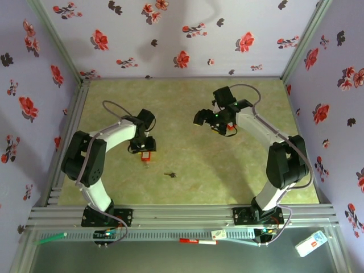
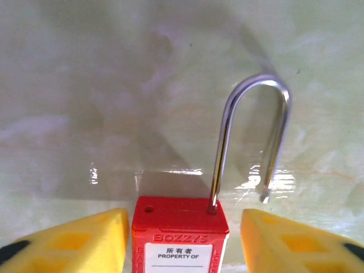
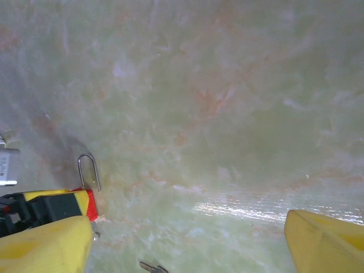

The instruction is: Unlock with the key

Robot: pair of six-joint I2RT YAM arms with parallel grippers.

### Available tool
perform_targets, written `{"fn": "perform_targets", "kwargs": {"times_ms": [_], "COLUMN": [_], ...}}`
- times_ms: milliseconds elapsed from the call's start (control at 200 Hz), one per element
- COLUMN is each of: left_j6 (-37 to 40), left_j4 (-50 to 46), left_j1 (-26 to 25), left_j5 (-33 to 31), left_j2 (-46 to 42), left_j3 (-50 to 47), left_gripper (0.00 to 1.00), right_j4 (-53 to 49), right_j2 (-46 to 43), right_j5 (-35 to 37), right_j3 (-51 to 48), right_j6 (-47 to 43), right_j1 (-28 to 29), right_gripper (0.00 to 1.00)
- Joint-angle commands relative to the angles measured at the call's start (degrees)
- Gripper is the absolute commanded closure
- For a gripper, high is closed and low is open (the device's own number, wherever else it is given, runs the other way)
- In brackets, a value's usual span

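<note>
Green marbled tabletop (image 1: 114,96), floral-papered walls (image 1: 187,34) on three sides. Left gripper (image 2: 185,220) was low over the table with its jaws parted. Its yellow fingers (image 2: 74,242) stood either side of a red padlock (image 2: 181,250). The left finger was just beside the body and a clear gap showed at the right finger, so there was no squeeze on it and the gripper was not holding the padlock. The padlock carried a white label (image 2: 177,256) reading PROPERTY OF. Its thin metal shackle (image 2: 250,85) was up: one leg sat in the body, the other leg's end hung free above the table, clear of its hole.

From above, the left gripper (image 1: 146,148) pointed toward the near edge with the padlock (image 1: 147,156) at its tip, left of table centre.

Right gripper (image 3: 187,227) was wide open, with nothing between its yellow fingers (image 3: 45,244), only bare table under them. In the overhead view the right gripper (image 1: 205,119) sat right of centre, farther back, well apart from the left one.

Key (image 1: 170,174) lay flat on the table, tiny and dark, near the padlock on its right and a little closer to the arm bases, touching neither gripper. The right wrist view caught the key (image 3: 152,267) at its bottom edge, partly cut off. The padlock (image 3: 91,205) and shackle (image 3: 89,170) showed at that view's left.
</note>
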Motion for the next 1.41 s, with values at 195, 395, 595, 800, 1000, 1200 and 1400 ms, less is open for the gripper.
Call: {"fn": "perform_targets", "kwargs": {"times_ms": [195, 395, 595, 800, 1000, 1200, 1400], "left_j6": [-6.0, -10.6, -19.6, -33.9, -40.2, -39.6, -38.6], "left_j4": [-1.7, -3.7, -4.7, -3.3, -3.8, -8.2, -8.4], "left_j1": [0.4, -0.1, -5.1, -17.3, -26.3, -31.4, -31.6], "left_j5": [2.6, 9.9, 10.6, 4.9, 1.3, 0.3, -0.2], "left_j2": [-9.9, -14.6, -20.2, -23.3, -18.2, -7.2, -0.1], "left_j3": [0.1, 1.0, -1.7, -4.8, -3.0, 2.7, 6.0], "left_gripper": [0.35, 0.35, 0.36, 0.37, 0.42, 0.53, 0.59], "right_j4": [-1.5, -6.0, -6.8, -9.7, -8.8, -9.6, -10.5], "right_j2": [-4.1, -9.2, -17.9, -22.3, -30.2, -35.2, -40.4], "right_j5": [2.8, 7.5, 7.8, 4.2, 3.0, 2.2, 2.8], "right_j3": [-2.2, -3.7, -9.7, -12.1, -16.9, -20.0, -23.2], "right_j6": [2.1, 3.0, 3.2, -0.8, -1.4, -1.7, -0.7], "right_j1": [0.8, 2.9, 2.8, 3.1, 3.5, 3.9, 3.9], "right_gripper": [0.12, 0.12, 0.11, 0.12, 0.12, 0.12, 0.12]}}
